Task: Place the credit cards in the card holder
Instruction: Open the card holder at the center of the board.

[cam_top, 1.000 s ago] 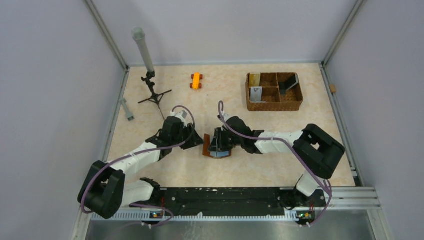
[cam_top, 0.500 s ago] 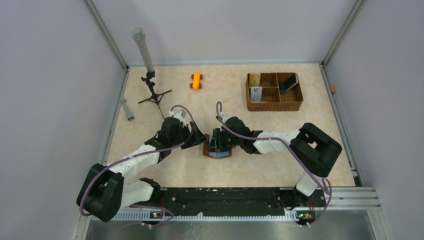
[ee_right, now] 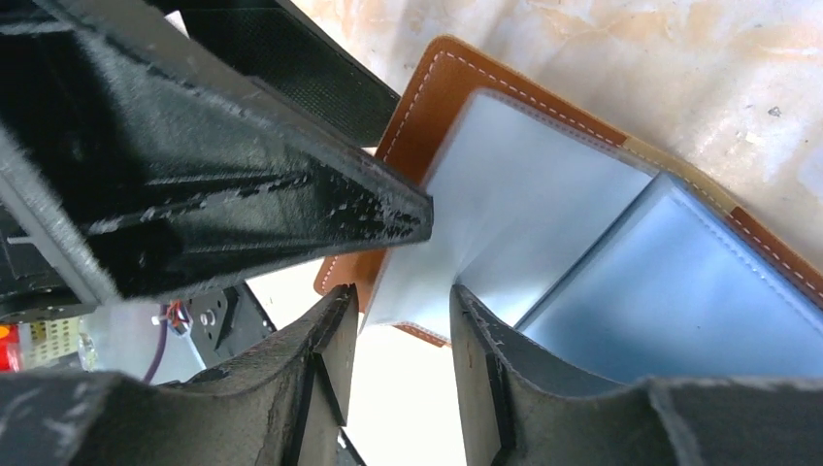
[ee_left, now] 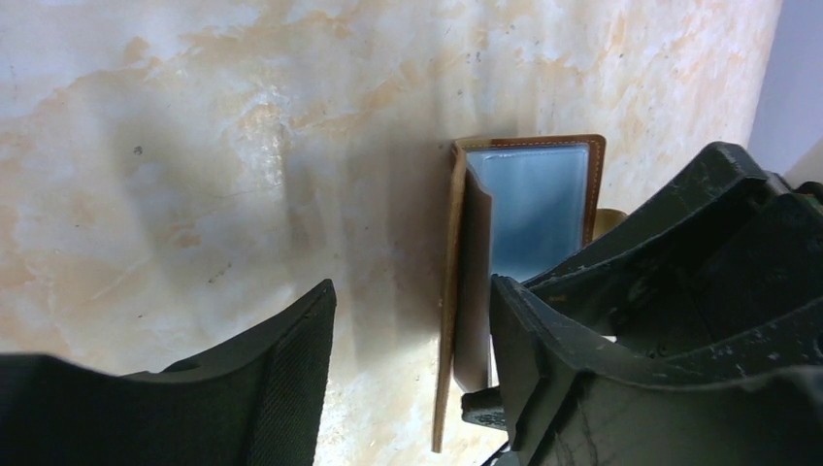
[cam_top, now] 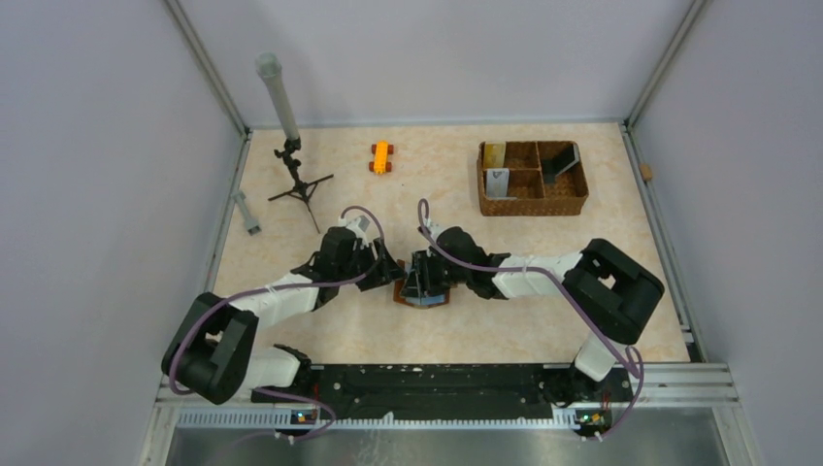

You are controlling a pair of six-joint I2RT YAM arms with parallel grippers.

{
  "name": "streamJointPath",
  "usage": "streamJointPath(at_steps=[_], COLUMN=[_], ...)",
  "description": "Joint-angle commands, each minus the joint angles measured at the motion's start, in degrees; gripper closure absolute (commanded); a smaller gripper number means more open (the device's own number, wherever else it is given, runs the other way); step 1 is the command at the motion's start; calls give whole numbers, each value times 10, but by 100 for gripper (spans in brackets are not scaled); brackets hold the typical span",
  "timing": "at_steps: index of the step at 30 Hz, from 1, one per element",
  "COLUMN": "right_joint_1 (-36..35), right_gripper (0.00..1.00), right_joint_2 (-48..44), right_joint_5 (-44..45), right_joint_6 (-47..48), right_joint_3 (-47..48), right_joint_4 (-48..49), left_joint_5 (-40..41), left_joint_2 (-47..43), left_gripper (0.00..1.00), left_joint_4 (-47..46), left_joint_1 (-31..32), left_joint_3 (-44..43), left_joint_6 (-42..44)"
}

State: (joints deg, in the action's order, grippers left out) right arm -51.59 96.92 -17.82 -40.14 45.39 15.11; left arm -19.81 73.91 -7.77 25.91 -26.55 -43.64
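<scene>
- The card holder (cam_top: 423, 297) is lying open on the table (cam_top: 505, 252), between the two arms.
- Its brown cover is facing down and its blue pockets (ee_right: 505, 194) are facing up.
- The left gripper (cam_top: 386, 269) is reaching in at the card holder's left edge.
- In the left wrist view, the left gripper (ee_left: 412, 291) is standing wide apart, and one brown leaf of the card holder (ee_left: 473, 291) is rising on edge between its fingers.
- That leaf is sitting close to the finger (ee_left: 543, 369) on the right of that view and well away from the other finger.
- The right gripper (cam_top: 423, 279) is leaning over the right side of the card holder and pointing down onto it.
- In the right wrist view, the right gripper (ee_right: 398, 296) is showing a narrow gap, and a blue pocket leaf is lying right at its fingertips.
- I cannot tell whether those fingers are pinching the leaf.
- The cards are sitting in a woven basket (cam_top: 532, 208), well beyond the card holder and to its right.
- A gold card (cam_top: 495, 153) and a silver card (cam_top: 498, 182) are leaning in the basket's left compartments.
- A black card (cam_top: 559, 163) is leaning in the basket's right compartment.
- An orange toy car (cam_top: 380, 156) is resting far behind the card holder, slightly to its left.
- A small tripod (cam_top: 296, 183) carrying a grey tube (cam_top: 277, 97) is standing further left of the card holder.
</scene>
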Motion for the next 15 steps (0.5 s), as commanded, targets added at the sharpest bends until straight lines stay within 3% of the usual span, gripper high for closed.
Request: streamJointPath(at_steps=[1,9,15], right_joint_1=[-1,-2,0], right_gripper=[57,49,46], right_joint_2=[-37,-115,-142], right_joint_5=[-11,1,122], right_joint_6=[28,43,43], right_joint_3=[3,8,29], right_joint_4=[-16,-81,-186], left_joint_5=[0,2,0], left_joint_2=[12,14,13], left_gripper=[43,61,72], left_joint_4=[-29,-26,-26], left_joint_1=[-2,-2,-2], left_joint_3=[-1,-1,-1], left_joint_6=[3,3,3])
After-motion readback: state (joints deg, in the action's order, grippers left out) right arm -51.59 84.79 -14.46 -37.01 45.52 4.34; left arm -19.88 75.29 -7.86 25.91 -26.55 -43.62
